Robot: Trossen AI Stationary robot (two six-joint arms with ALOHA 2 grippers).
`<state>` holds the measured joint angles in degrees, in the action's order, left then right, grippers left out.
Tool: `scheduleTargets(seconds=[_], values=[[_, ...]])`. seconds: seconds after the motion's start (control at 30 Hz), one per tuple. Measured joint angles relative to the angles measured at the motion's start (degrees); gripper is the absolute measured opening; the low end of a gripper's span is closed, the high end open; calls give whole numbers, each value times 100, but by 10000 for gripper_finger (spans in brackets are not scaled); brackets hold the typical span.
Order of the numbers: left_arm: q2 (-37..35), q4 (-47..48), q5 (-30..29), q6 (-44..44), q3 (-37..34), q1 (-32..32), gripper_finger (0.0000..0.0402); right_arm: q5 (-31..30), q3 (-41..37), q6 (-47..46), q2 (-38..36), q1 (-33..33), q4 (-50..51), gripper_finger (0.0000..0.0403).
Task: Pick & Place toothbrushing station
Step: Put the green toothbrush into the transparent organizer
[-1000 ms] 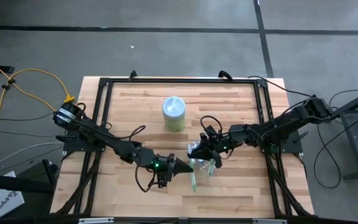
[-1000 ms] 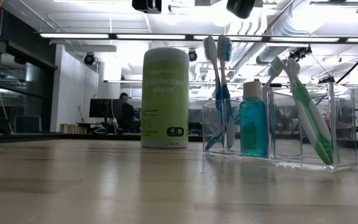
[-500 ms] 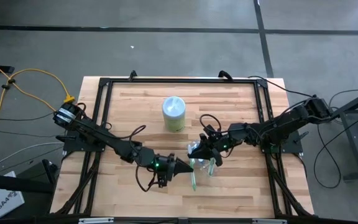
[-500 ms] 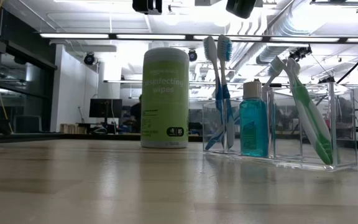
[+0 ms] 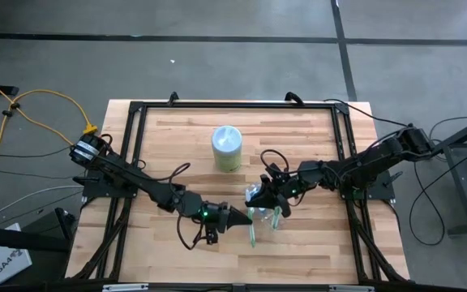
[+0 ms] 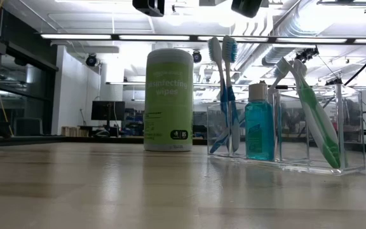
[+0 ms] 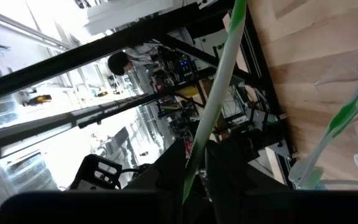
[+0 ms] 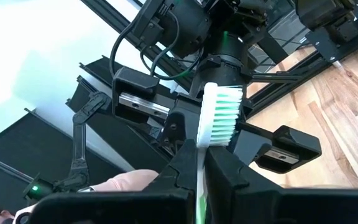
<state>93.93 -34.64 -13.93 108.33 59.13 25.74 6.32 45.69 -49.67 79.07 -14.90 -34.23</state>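
The clear plastic container (image 6: 287,137) stands on the table (image 5: 177,138), near its front middle, holding two blue-white toothbrushes (image 6: 224,95) upright at one end, one white-capped bottle (image 6: 259,122) in the middle and two green-white toothbrushes (image 6: 313,111) leaning at the other end. The right gripper (image 5: 263,197) is over the container, clenched on one green-white toothbrush (image 8: 218,118), while the left gripper (image 5: 244,217) beside it has a green-white handle (image 7: 213,106) between its fingers, how firmly I cannot tell. One green canister of wipes (image 6: 169,100) stands alone farther back.
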Motion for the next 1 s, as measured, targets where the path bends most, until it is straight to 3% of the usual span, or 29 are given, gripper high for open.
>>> scheduleTargets(seconds=[0.43,1.0], values=[[0,-23,134,-126,0,113,56,4,0,-6,0,-52,10,5],[0,-57,-97,26,0,238,56,-481,7,-13,0,-439,149,5]])
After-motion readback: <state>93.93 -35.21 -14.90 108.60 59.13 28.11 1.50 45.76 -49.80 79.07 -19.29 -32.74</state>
